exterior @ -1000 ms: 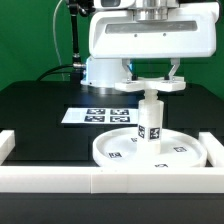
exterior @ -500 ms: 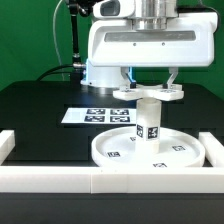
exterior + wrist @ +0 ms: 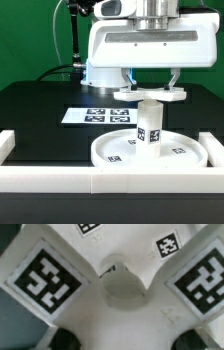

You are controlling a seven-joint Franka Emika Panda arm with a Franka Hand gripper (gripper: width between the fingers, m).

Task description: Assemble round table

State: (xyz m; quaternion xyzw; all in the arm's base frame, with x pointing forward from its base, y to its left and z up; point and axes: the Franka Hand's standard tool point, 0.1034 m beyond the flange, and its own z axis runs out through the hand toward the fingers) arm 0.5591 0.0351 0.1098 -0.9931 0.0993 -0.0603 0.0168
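The round disc (image 3: 115, 152) lies flat on the black table near the front rail. The short post (image 3: 149, 125) stands upright at its centre. The cross-shaped piece (image 3: 150, 96) sits level on top of the post. My gripper (image 3: 150, 88) reaches down from above and is shut on the cross-shaped piece, one finger on each side. In the wrist view the cross-shaped piece (image 3: 110, 319) fills the picture with its tagged arms and a round hollow in the middle, and the dark fingertips (image 3: 66, 339) flank it. The disc's centre is hidden by the post.
The marker board (image 3: 92, 115) lies flat behind the disc. The white border rail (image 3: 70, 181) runs along the front, with raised ends at the exterior view's left (image 3: 7, 145) and right (image 3: 215, 148). The arm's white base (image 3: 100, 70) stands behind.
My gripper has come down a little with the cross-shaped piece, which now rests lower on the post. The tags on the post face the same way, so it has not turned.
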